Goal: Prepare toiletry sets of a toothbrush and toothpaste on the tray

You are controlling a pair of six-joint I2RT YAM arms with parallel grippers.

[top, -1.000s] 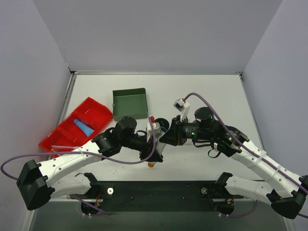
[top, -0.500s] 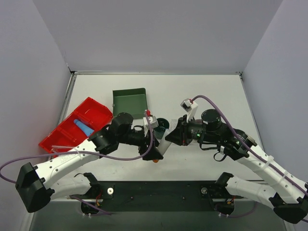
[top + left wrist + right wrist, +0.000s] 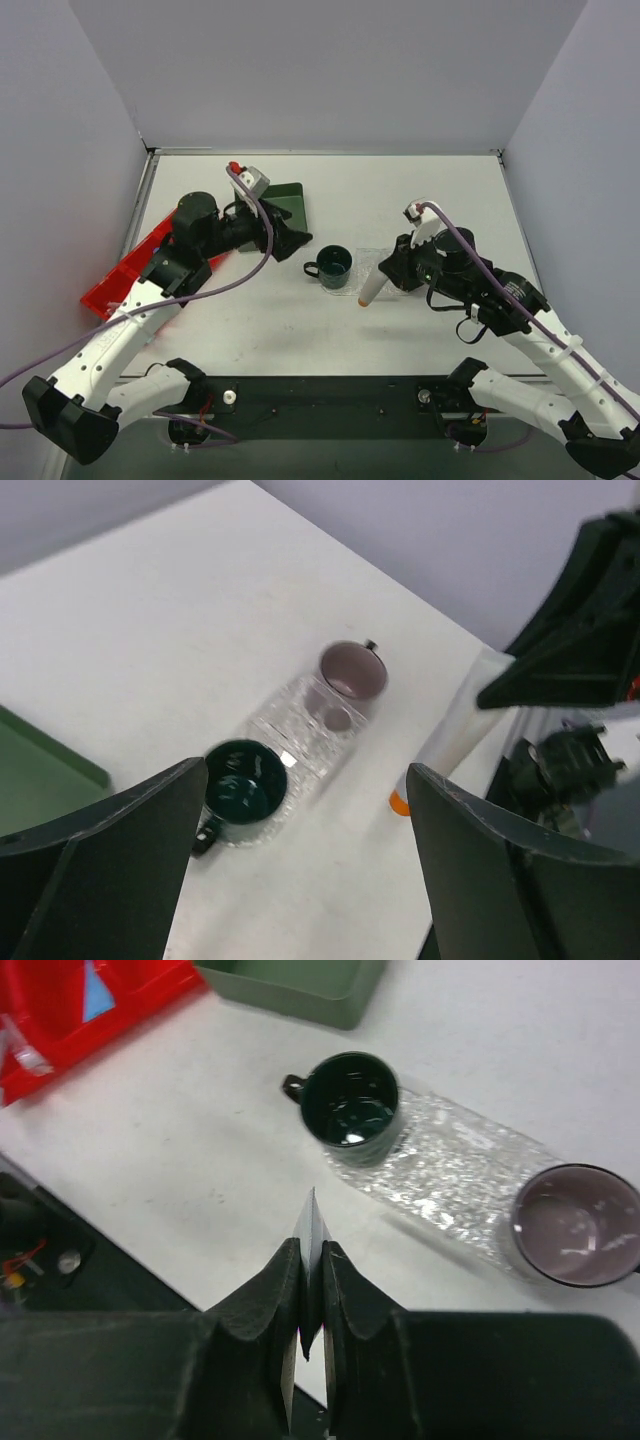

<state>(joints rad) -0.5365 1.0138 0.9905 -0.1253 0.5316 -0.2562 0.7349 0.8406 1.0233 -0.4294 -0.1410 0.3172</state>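
Note:
My right gripper (image 3: 392,272) (image 3: 312,1260) is shut on the flat end of a pale toothpaste tube (image 3: 372,287) with an orange cap. The tube (image 3: 455,740) hangs slanted, cap down, just in front of the tray. The clear textured tray (image 3: 368,262) (image 3: 450,1165) (image 3: 300,730) lies mid-table with a dark green mug (image 3: 333,266) on its left end and a mauve mug (image 3: 575,1225) (image 3: 352,670) on its right end. My left gripper (image 3: 297,243) (image 3: 300,880) is open and empty by the green box. Another light-blue tube (image 3: 97,990) lies in the red bin. I make out no toothbrush clearly.
The red two-compartment bin (image 3: 115,285) (image 3: 60,1020) sits at the left, partly under my left arm. The dark green box (image 3: 288,195) (image 3: 300,985) stands to the left of the tray, farther back. Grey walls close the table on three sides.
The left gripper opened, let go of the tube and drew back up and left toward the green box. The right gripper carried the tube to the right, along the tray's front.

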